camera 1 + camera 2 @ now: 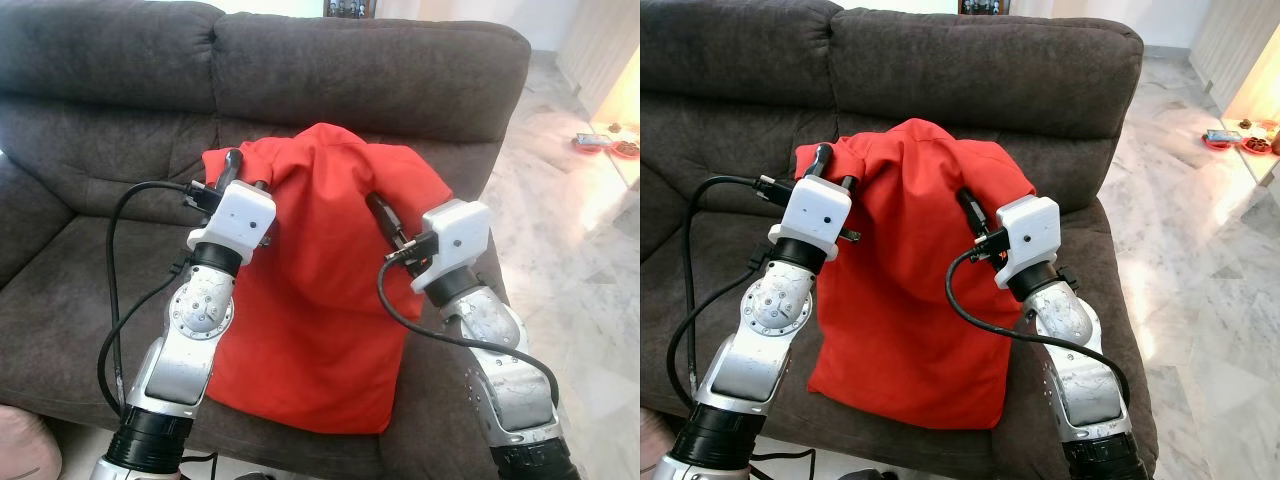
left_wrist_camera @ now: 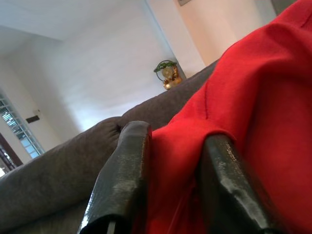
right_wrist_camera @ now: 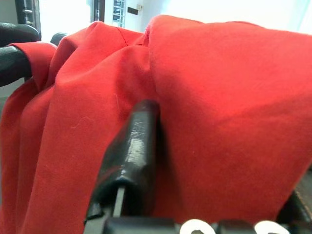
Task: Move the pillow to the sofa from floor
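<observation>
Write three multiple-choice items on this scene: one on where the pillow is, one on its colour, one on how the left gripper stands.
1. Where is the pillow?
A. On the marble floor
B. On the sofa seat, leaning on the backrest
C. On the sofa's armrest

2. What colour is the pillow?
A. Red
B. Grey
C. Blue

3. How does the left gripper stand?
A. Open, well apart from the pillow
B. Shut on a black cable
C. Its fingers pinch a fold of the pillow's fabric

Answers:
1. B: in the eye views its lower end lies on the dark sofa seat and its top rests against the backrest.
2. A: the cover is plain red in every view.
3. C: the left wrist view shows red fabric between the two black fingers. The right gripper presses into the pillow's other side.
</observation>
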`<state>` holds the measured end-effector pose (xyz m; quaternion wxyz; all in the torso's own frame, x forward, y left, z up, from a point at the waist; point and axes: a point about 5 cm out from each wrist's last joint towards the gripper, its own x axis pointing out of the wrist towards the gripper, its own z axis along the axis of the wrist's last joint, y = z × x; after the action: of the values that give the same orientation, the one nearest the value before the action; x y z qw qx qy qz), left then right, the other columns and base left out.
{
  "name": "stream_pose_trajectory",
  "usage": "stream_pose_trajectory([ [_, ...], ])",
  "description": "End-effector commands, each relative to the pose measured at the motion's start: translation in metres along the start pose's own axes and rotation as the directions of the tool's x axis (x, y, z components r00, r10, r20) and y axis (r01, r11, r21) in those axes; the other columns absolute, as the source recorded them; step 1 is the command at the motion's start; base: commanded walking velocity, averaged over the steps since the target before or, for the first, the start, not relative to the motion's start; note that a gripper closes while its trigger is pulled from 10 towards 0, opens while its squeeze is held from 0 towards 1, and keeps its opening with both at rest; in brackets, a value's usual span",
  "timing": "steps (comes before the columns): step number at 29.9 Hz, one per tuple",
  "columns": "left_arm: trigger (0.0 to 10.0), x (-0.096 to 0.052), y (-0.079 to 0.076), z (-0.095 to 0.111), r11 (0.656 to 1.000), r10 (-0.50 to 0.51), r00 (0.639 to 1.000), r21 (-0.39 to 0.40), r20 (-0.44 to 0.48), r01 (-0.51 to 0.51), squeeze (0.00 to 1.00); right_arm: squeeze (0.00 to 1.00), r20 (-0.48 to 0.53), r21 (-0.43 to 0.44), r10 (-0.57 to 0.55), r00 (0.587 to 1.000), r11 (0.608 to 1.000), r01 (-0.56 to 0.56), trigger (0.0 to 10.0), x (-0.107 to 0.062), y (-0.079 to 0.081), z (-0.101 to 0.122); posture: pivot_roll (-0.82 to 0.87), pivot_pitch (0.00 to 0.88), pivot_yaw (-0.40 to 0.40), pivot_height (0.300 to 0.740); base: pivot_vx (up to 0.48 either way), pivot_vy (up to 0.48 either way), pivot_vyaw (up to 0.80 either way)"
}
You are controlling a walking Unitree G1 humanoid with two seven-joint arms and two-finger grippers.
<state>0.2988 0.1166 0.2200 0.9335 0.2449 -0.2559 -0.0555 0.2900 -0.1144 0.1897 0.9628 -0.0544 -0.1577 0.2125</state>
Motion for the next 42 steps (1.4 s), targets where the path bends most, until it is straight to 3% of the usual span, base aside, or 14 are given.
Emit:
stream_pose_trajectory([
  [1,10.0,0.002,-0.003,0.01,1.0,-0.02,0.999,0.006,0.042,0.02,1.0,1.0,0.033,-0.013,0.01,0.999,1.0,-0.009,10.0,0.003,0.003,0.008,0.14,0.063,-0.021,0.74,0.0,0.0,0.0],
  [22,10.0,0.003,-0.003,0.012,1.0,-0.022,0.998,0.015,0.059,0.021,1.0,1.0,0.053,-0.012,-0.036,0.998,0.999,0.036,10.0,0.003,-0.002,0.011,0.14,0.068,-0.019,0.74,0.0,0.0,0.0],
  [28,10.0,0.003,-0.003,0.013,1.0,-0.023,0.998,0.016,0.062,0.022,1.0,1.0,0.035,-0.048,-0.096,0.995,0.994,0.097,10.0,0.003,-0.011,0.009,0.14,0.068,-0.019,0.74,0.0,0.0,0.0],
  [29,10.0,0.003,-0.003,0.013,1.0,-0.024,0.998,0.017,0.062,0.023,1.0,0.76,0.026,-0.067,-0.114,0.993,0.991,0.115,10.0,0.003,-0.013,0.008,0.14,0.068,-0.019,0.74,0.0,0.0,0.0],
  [30,10.0,0.003,-0.003,0.013,1.0,-0.024,0.998,0.017,0.062,0.023,1.0,0.18,0.014,-0.091,-0.135,0.991,0.986,0.136,10.0,0.003,-0.016,0.006,0.14,0.069,-0.019,0.74,0.0,0.0,0.0],
  [31,10.0,0.003,-0.003,0.013,1.0,-0.023,0.998,0.019,0.061,0.022,1.0,0.0,0.002,-0.106,-0.164,0.986,0.981,0.164,10.0,0.002,-0.02,0.004,0.14,0.069,-0.019,0.74,0.0,0.0,0.0],
  [33,10.0,0.003,-0.003,0.011,1.0,-0.017,0.998,0.02,0.054,0.016,1.0,0.0,-0.025,-0.103,-0.222,0.975,0.97,0.219,10.0,0.0,-0.028,-0.001,0.14,0.069,-0.019,0.74,0.0,0.0,0.0],
  [34,10.0,0.002,-0.003,0.009,1.0,-0.014,0.999,0.02,0.045,0.013,0.5,0.0,-0.047,-0.116,-0.264,0.963,0.959,0.257,10.0,-0.002,-0.035,-0.006,0.14,0.069,-0.019,0.74,0.0,0.0,0.0],
  [35,10.0,0.002,-0.003,0.009,1.0,-0.014,0.999,0.019,0.041,0.013,0.5,0.0,-0.053,-0.117,-0.277,0.959,0.956,0.269,10.0,-0.004,-0.037,-0.008,0.14,0.068,-0.018,0.74,0.0,0.0,0.0],
  [36,10.0,0.001,-0.004,0.007,1.0,-0.017,0.999,0.02,0.036,0.016,0.0,0.0,-0.06,-0.119,-0.29,0.955,0.952,0.281,10.0,-0.005,-0.039,-0.01,0.14,0.068,-0.018,0.74,0.0,0.0,0.0],
  [42,10.0,-0.014,-0.006,-0.017,1.0,-0.015,0.998,-0.01,-0.06,0.015,0.0,0.0,-0.127,-0.135,-0.402,0.907,0.913,0.385,10.0,-0.021,-0.054,-0.03,0.14,0.067,-0.017,0.74,0.0,0.0,0.0],
])
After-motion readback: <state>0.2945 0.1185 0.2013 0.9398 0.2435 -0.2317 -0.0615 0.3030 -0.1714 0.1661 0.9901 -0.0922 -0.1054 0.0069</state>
